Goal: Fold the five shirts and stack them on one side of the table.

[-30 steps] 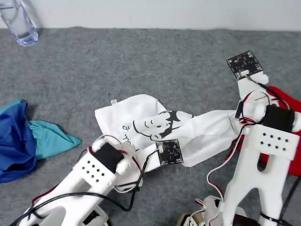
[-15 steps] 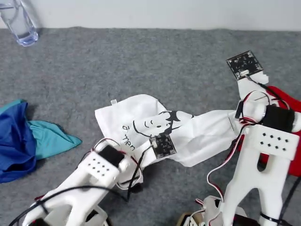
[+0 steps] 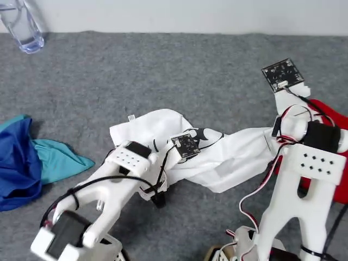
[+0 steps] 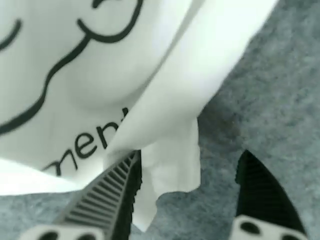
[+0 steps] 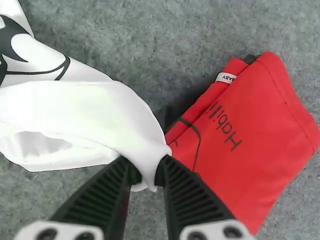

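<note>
White shirt (image 3: 234, 155) lies crumpled mid-bench, between the two arms.
The grey, felt-like bench (image 3: 163, 70) meets a pale wall (image 3: 190, 13). The right end effector (image 5: 147, 172) is pinched tight on a fold of the white shirt, just beside the folded red shirt (image 5: 250, 135). The left end effector (image 4: 187, 200) gapes wide, with the shirt's hem against one finger.

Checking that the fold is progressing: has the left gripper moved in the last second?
Yes. In the high view the left gripper moved toward the back wall, farther over the white shirt.
</note>
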`<action>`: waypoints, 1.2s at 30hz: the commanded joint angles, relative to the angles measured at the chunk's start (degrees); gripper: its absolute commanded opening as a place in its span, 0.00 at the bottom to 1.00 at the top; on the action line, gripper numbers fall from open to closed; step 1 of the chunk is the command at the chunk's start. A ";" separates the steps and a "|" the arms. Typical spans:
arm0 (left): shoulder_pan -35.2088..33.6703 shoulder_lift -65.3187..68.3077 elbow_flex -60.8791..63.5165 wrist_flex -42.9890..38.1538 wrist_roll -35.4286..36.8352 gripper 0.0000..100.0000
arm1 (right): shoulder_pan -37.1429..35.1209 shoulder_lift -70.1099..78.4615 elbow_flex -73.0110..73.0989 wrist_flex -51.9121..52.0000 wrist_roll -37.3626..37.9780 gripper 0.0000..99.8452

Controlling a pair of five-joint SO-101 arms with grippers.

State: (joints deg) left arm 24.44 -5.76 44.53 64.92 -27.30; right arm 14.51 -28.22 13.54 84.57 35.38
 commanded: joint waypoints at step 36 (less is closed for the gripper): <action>-6.95 -37.45 -27.82 29.10 -3.78 0.01 | 0.40 -15.43 -2.37 0.04 -0.09 0.01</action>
State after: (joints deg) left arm 21.54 -40.40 24.48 92.18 -29.23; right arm 14.51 -39.30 13.54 84.57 35.38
